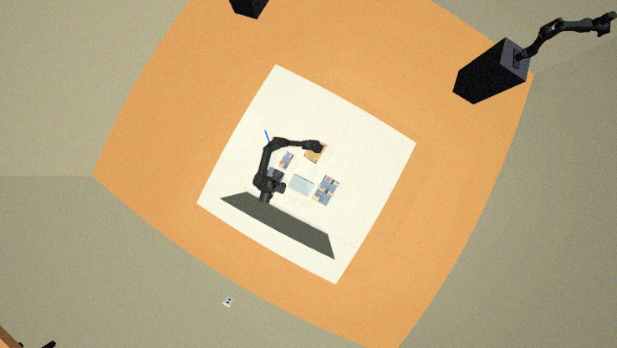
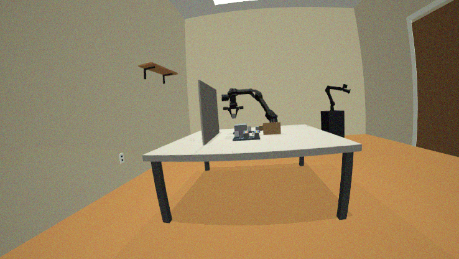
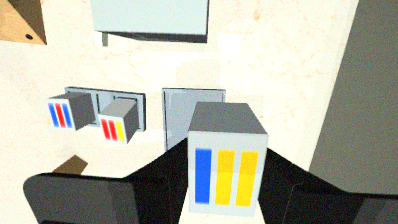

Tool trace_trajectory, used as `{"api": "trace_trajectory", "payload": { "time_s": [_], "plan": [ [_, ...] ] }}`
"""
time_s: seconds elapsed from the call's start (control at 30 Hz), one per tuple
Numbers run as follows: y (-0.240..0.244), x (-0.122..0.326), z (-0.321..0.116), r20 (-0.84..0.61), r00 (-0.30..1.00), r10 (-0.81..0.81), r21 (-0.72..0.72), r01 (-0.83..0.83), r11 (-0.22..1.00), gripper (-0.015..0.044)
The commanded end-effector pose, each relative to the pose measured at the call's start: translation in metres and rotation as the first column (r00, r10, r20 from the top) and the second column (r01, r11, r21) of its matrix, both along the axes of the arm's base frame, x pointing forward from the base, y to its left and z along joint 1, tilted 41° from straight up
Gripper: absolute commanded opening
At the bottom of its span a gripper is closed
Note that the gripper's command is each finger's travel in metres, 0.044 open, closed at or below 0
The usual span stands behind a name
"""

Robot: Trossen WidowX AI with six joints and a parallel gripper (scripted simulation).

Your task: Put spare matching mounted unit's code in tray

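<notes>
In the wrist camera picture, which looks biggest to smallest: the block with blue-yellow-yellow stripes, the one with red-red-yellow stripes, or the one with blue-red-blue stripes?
1. Blue-yellow-yellow block, held in the claw; it is nearest the camera, so it may only look bigger.
2 and 3. Red-red-yellow block and blue-red-blue block look about alike.

The arm [image 2: 257,96] rises from its base, bends at the elbow and reaches out level, with the wrist turned straight down. At its end the gripper [image 2: 233,113] hangs in the air — well above the table. Its two dark fingers are clamped on a grey block [image 3: 227,160] — one finger on either flank, the block's blue-yellow-yellow striped face turned toward the wrist camera.
</notes>
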State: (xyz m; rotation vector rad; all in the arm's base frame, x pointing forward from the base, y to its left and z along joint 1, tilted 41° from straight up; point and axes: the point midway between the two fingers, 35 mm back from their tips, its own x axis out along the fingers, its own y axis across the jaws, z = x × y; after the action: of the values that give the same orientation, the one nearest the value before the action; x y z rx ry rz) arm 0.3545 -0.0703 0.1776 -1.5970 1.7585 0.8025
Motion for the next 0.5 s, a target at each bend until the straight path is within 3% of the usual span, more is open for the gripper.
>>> {"api": "trace_trajectory", "payload": {
  "time_s": [0.0, 0.47],
  "plan": [
    [-0.026, -0.019, 0.019, -0.014, 1.0, 0.001, -0.02, -0.001, 1.0, 0.0],
    [-0.046, -0.034, 0.032, -0.019, 1.0, -0.005, -0.034, 0.004, 0.999, 0.0]
  ]
}}
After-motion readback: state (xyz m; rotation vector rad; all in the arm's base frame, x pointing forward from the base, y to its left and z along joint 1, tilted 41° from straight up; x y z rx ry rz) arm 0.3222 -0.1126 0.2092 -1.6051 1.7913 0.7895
